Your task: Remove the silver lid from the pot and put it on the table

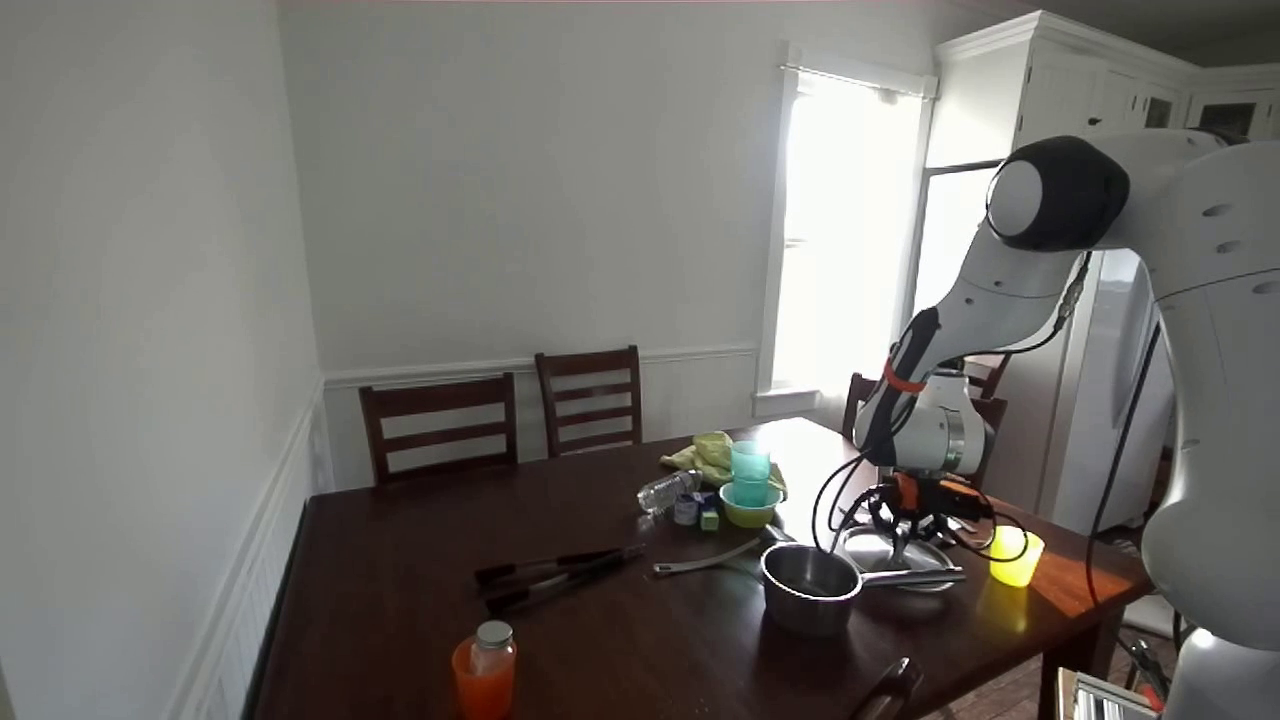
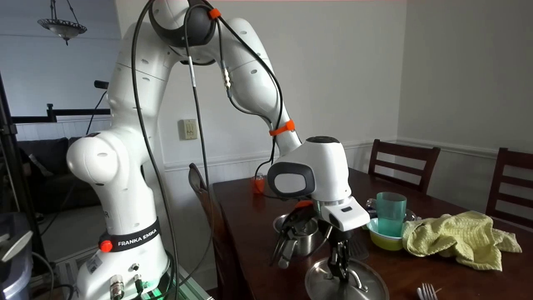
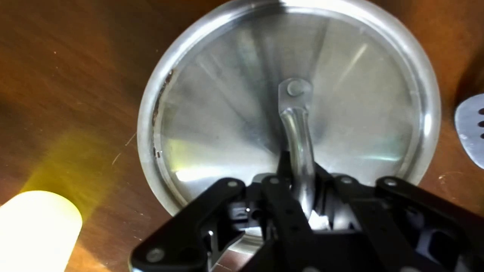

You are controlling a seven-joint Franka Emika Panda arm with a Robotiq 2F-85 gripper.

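Squeezing the long arched metal handle (image 3: 296, 124) crosswise, your black gripper (image 3: 302, 170) is clamping the round silver lid (image 3: 257, 121), seemingly resting on the dark wooden table (image 1: 640, 630) beside the round silver pot (image 1: 810, 607).

Bare dark wooden table (image 3: 113, 196) between round silver metal lid (image 3: 249, 113) and yellow cup (image 3: 38, 230). Blocking nearby: low silver pot (image 1: 810, 606), slotted grey utensil (image 3: 469, 132).
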